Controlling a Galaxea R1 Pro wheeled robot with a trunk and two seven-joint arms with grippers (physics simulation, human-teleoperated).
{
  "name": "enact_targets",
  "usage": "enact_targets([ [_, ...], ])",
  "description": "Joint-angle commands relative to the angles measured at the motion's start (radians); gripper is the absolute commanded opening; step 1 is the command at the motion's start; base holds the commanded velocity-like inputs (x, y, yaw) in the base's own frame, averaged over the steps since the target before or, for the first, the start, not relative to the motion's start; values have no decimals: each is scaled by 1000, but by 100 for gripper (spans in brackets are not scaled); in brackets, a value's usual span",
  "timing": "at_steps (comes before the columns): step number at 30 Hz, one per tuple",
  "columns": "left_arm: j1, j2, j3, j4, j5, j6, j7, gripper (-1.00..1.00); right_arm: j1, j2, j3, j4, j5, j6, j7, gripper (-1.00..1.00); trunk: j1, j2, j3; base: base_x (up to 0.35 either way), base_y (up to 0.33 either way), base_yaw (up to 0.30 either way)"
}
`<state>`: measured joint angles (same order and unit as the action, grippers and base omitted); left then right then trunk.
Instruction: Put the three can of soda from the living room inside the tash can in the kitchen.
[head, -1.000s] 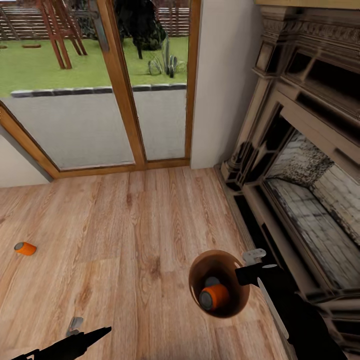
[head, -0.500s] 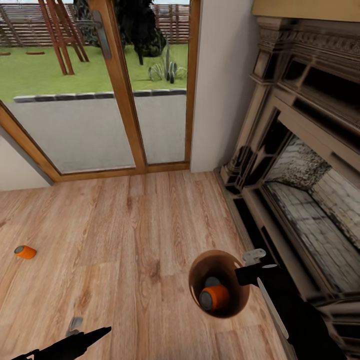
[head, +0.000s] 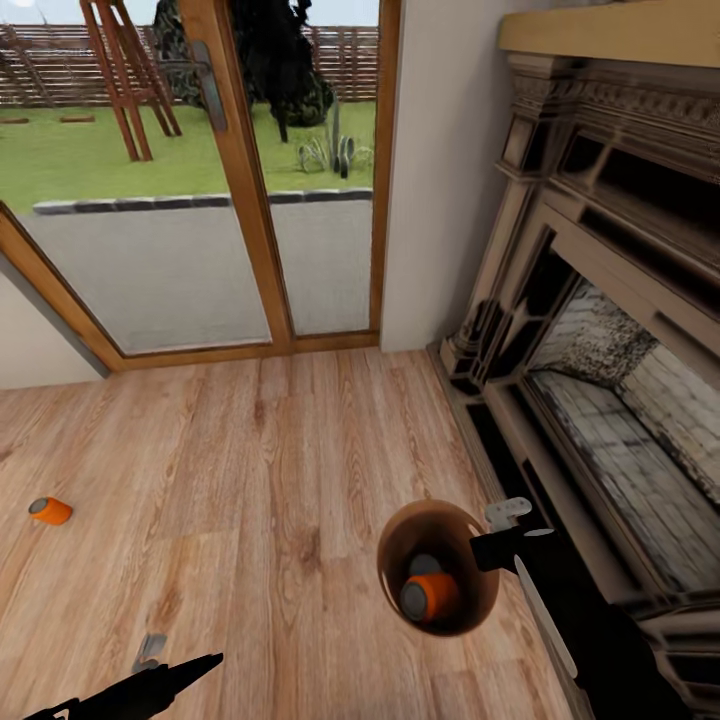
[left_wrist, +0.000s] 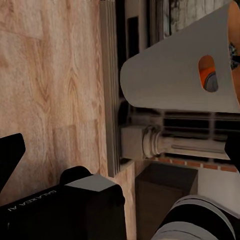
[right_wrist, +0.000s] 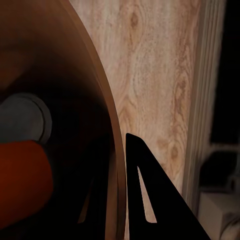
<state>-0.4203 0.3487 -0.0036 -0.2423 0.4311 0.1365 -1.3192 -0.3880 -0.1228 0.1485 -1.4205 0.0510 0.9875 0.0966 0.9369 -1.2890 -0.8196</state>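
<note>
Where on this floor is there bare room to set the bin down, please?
The wood floor lies bare between the glass door and the trash can, and leftward as far as the orange can lying on it. It is crowded on the right, where the right gripper holds the bin close to the fireplace.

We find the trash can (head: 440, 567) held off the floor (head: 280, 480) at lower centre of the head view, on the right gripper (head: 497, 540), whose fingers (right_wrist: 150, 200) straddle its rim. Two soda cans lie inside it: one (head: 430, 596) in front, another (head: 424, 564) behind it. A third can (head: 49, 511) lies on the floor far left. The fireplace (head: 600, 330) stands right of the trash can; glazed doors (head: 200, 180) stand behind. The left gripper (head: 170, 665) sits at lower left.
</note>
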Motion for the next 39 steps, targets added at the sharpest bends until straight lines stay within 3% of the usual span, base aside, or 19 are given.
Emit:
enact_targets([
  [1,0,0,0,0,0,0,0,100,0,0,0,0,-14,0,6,-100,0,0,2,0,0,0],
  [39,0,-1,-1,0,0,0,-2,100,0,0,0,0,-14,0,6,-100,0,0,65,0,0,0],
])
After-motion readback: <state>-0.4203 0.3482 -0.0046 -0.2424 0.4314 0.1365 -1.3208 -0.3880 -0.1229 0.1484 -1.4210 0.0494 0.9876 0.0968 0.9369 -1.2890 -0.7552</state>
